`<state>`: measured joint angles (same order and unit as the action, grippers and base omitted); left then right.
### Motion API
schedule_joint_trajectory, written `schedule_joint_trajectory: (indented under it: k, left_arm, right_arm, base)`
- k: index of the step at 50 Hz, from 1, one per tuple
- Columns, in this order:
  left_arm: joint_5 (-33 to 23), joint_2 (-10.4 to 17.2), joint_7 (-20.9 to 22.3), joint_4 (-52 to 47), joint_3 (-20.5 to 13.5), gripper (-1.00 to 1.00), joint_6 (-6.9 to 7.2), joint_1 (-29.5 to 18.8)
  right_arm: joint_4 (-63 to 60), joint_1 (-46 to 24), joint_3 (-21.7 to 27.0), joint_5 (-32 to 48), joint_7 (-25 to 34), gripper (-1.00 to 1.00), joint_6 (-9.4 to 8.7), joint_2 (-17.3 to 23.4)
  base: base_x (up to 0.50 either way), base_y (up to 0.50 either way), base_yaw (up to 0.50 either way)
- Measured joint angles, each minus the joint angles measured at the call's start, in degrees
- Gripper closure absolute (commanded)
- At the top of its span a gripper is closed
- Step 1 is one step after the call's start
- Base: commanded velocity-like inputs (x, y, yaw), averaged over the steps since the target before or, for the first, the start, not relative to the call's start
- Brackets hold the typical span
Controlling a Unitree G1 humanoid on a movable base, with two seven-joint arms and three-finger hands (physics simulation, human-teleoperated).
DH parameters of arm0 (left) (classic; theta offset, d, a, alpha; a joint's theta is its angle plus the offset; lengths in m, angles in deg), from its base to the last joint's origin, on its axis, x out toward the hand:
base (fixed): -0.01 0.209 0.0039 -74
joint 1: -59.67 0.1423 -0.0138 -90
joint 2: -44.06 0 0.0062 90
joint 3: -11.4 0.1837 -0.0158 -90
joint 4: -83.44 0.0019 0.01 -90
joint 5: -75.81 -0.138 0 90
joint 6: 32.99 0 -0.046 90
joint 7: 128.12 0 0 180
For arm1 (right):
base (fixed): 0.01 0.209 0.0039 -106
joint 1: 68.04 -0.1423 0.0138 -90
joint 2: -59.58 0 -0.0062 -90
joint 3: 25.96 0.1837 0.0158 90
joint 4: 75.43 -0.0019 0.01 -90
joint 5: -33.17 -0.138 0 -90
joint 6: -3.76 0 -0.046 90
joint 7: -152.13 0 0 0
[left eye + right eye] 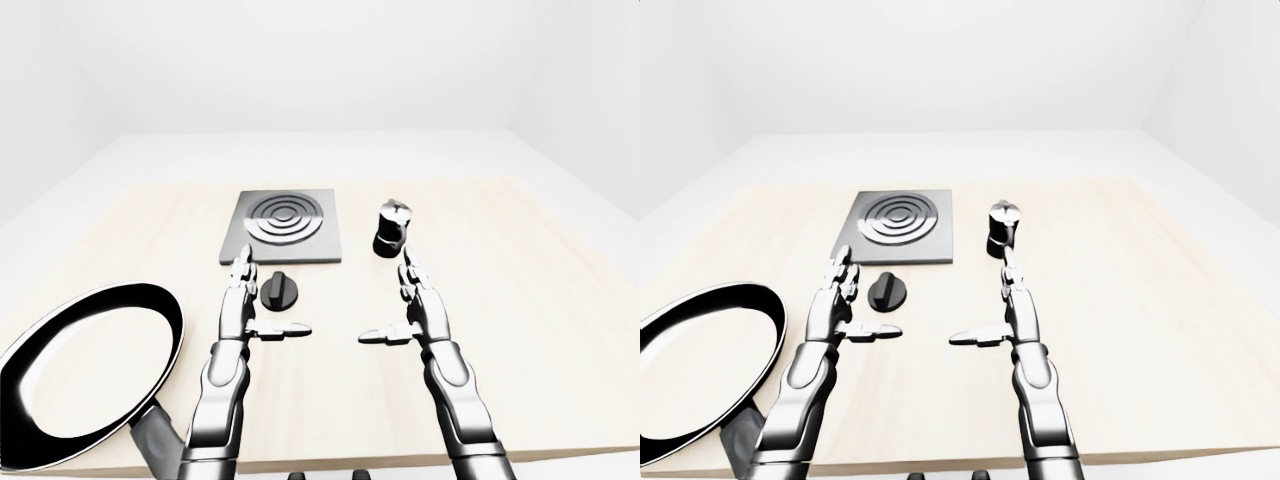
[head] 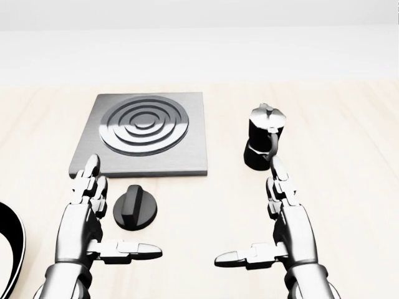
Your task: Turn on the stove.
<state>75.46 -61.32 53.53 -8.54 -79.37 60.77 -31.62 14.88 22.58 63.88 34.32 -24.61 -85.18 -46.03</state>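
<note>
Both open hands hover below stove [image 1: 285,226], knob [image 1: 279,290] untouched.

moka pot [image 2: 264,137]: black, upright, right of centre in head view | frying pan [image 1: 85,370]: black rim, pale inside, lower left in left-eye view | table [image 1: 540,330]: pale wood, carries both
</note>
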Motion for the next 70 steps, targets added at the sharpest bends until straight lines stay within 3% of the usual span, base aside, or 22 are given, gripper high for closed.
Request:
schedule_joint_trajectory:
  k: [22,38,58,70]
  left_arm:
    - [-0.1,0.0,-0.1,1.8,0.0,-1.0,-0.66,-0.5]
    - [0.1,0.2,-0.5,9.5,-0.4,-1.0,-3.06,-3.8]
    - [0.0,0.6,-0.9,16.1,-0.8,-1.0,-4.78,-5.6]
    - [-0.2,0.6,-1.0,20.5,-0.8,-1.0,-7.09,-6.4]
  right_arm:
    - [0.3,0.3,-0.6,0.5,0.4,-1.0,0.5,-0.1]
    - [0.5,0.3,-0.7,0.7,0.6,-1.0,0.75,-0.1]
    - [0.9,0.3,-0.8,0.7,0.6,-1.0,1.08,-0.2]
    - [1.3,0.3,-0.9,0.7,0.6,-1.0,1.38,-0.2]
  base:
    - [0.06,0.0,0.0]
    - [0.0,0.0,0.0]
    - [0.0,0.0,0.0]
    - [0.0,0.0,0.0]
